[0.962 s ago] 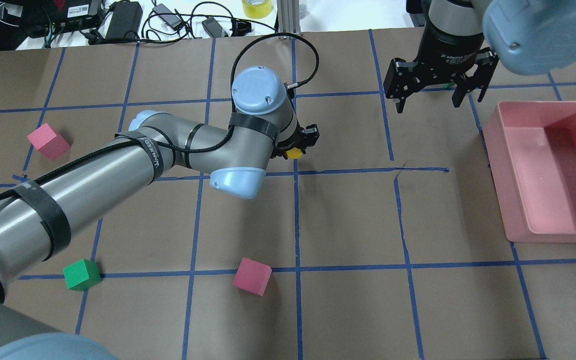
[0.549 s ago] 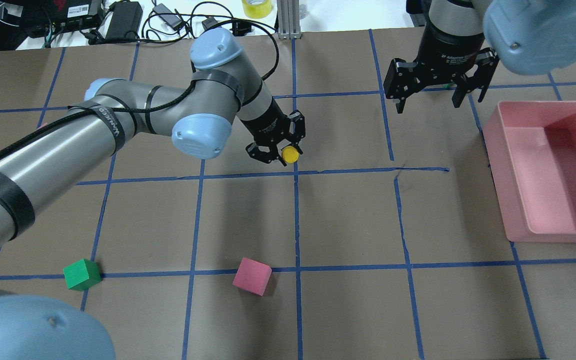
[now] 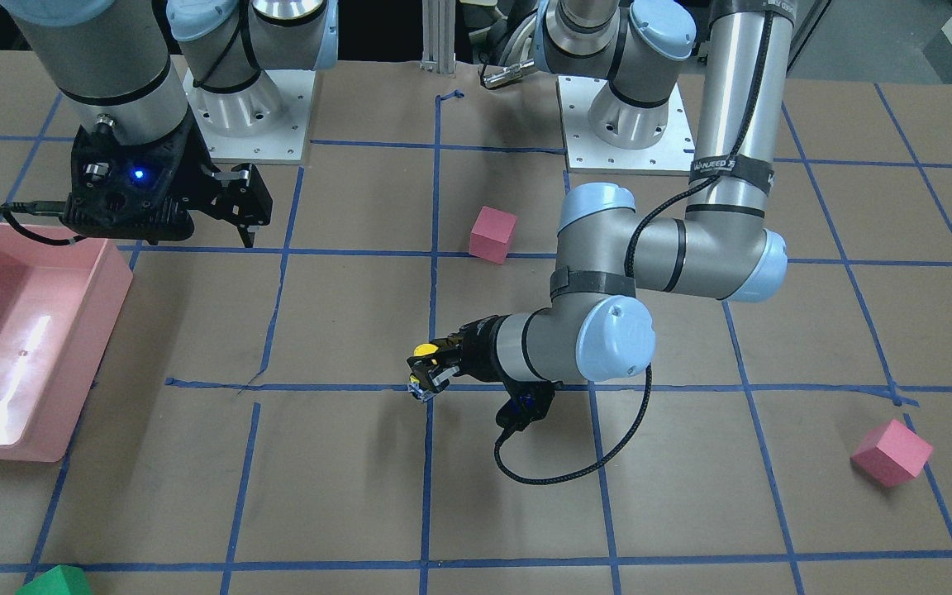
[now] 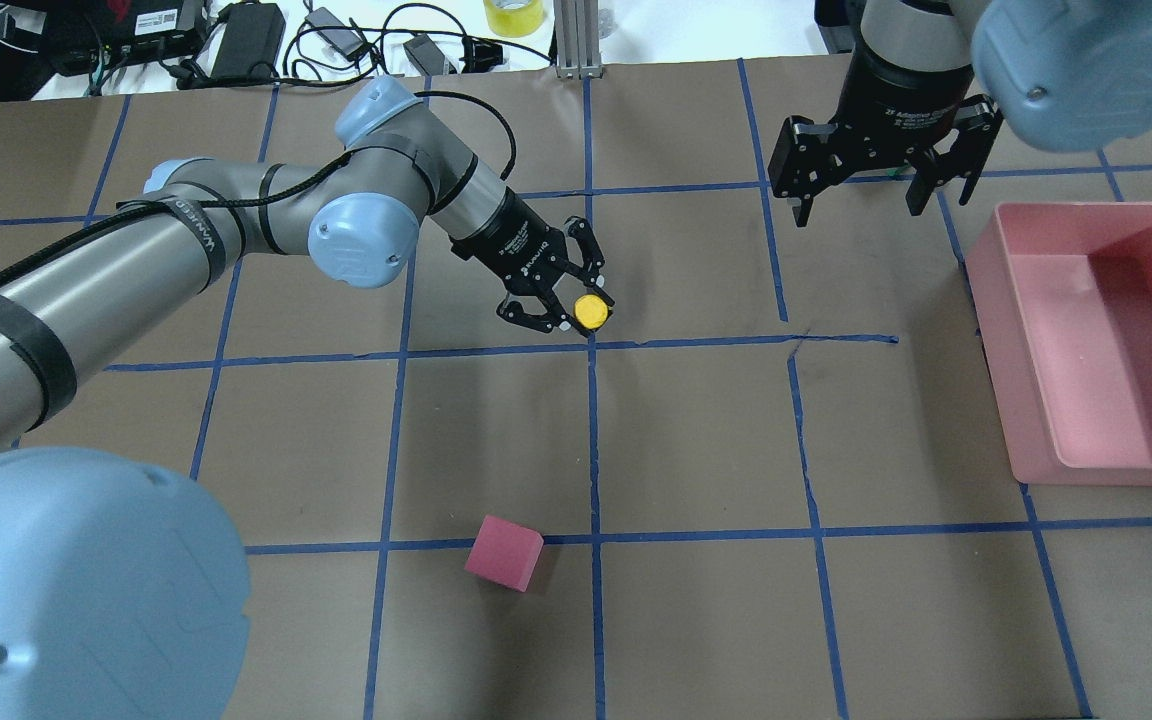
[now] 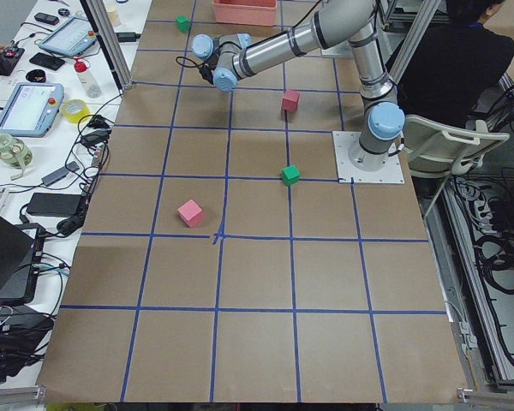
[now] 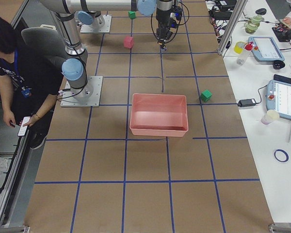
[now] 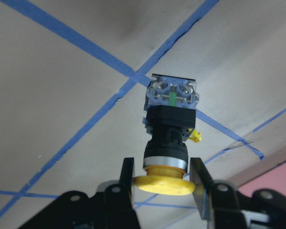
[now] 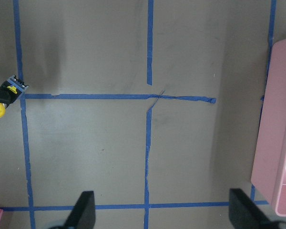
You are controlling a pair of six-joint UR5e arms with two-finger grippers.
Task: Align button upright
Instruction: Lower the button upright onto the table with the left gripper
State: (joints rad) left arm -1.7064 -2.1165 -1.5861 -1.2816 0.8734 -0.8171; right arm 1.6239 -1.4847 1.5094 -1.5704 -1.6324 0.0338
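Left wrist-mounted view: the left fingers (image 7: 127, 183) are clamped on the yellow cap of the button (image 7: 171, 129), held tilted above the bench (image 4: 696, 430) near a tape crossing (image 7: 133, 76). The right fingers (image 4: 800, 200) hang apart, idle. This looks like the reorienting step; next, turn the base squarely down, lower it, and release gently.

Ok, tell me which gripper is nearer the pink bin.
Right. The right gripper hangs open just off the far inner corner of the pink bin. The left gripper is well away from it, near the middle of the table, shut on the button.
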